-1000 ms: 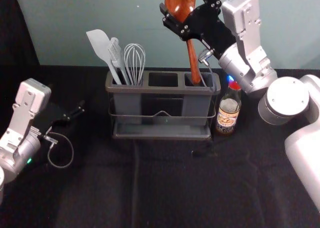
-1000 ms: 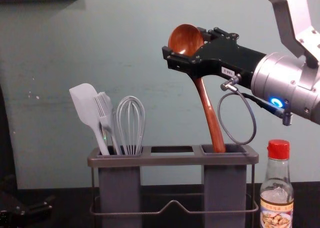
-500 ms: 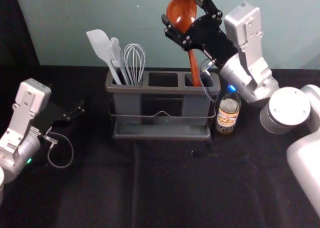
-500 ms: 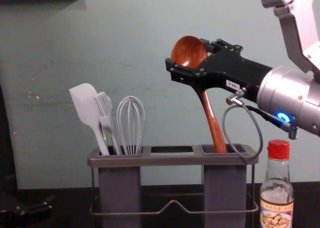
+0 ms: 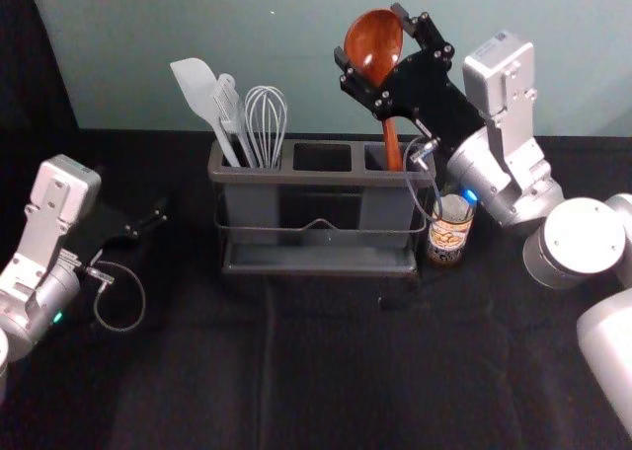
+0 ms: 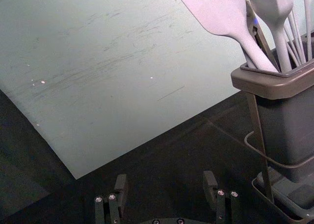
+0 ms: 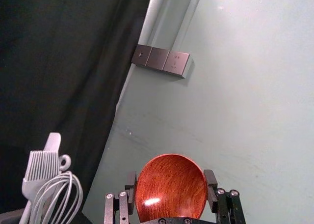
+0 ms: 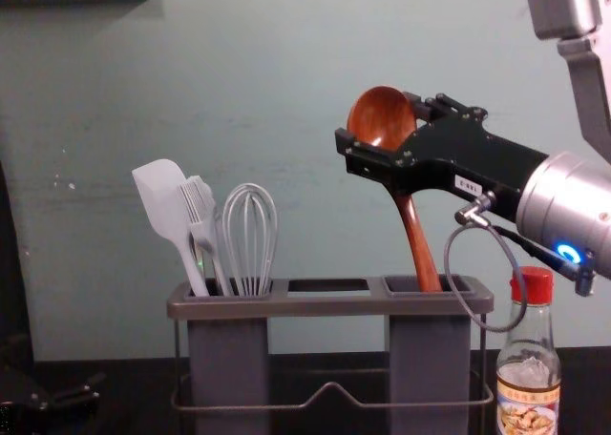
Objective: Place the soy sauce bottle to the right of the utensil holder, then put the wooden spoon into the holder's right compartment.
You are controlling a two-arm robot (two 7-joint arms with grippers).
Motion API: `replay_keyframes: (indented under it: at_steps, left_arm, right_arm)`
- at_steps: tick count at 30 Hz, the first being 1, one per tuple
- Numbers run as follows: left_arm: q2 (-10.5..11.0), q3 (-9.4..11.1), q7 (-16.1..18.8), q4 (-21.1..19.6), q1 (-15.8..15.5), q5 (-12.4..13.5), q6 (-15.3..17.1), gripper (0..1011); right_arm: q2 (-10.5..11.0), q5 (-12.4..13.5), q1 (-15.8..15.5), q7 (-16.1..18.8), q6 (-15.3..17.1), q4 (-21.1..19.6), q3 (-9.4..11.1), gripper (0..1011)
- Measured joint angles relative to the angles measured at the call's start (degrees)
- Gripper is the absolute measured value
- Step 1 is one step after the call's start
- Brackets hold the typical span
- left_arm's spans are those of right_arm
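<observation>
1. While the right tool [image 5: 368,34] is above the right end of the utensil holder [image 5: 318,177], it grips the wooden spoon [image 5: 376,43] by the bowl; its 2 fingers are part-open, spread to bowl width, 1 on each side, as the right wrist view shows.
2. Spoon is bowl up, slightly tilted; handle runs down into the mouth of the holder's right compartment [image 8: 430,336].
3. Soy sauce bottle [image 8: 528,408] stands upright on the bench [image 5: 336,371], just beside the holder on its right; red cap [image 8: 536,285] on; in the head view the right arm overlaps its top.
4. Left compartment [image 8: 229,359] has at least 4 utensils: spatula [image 8: 162,198], brush [image 8: 202,217], whisk [image 8: 250,239], and another partly hidden behind them.
5. Cable loop [image 8: 447,258] on the right arm hangs across the front of the holder's right end; can't tell if it touches.
6. Left tool [image 5: 155,218] is parked left of the holder, well apart; 2 fingers wide open, nothing held.
</observation>
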Motion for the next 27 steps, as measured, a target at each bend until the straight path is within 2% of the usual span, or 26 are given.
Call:
replay_keyframes:
  at_steps: [27]
  left_arm:
    - [0.0,0.0,0.0,0.0,0.0,0.0,0.0,1005]
  right_arm:
    - [0.4,0.7,-3.9,0.0,-0.2,-0.6,1.0,842]
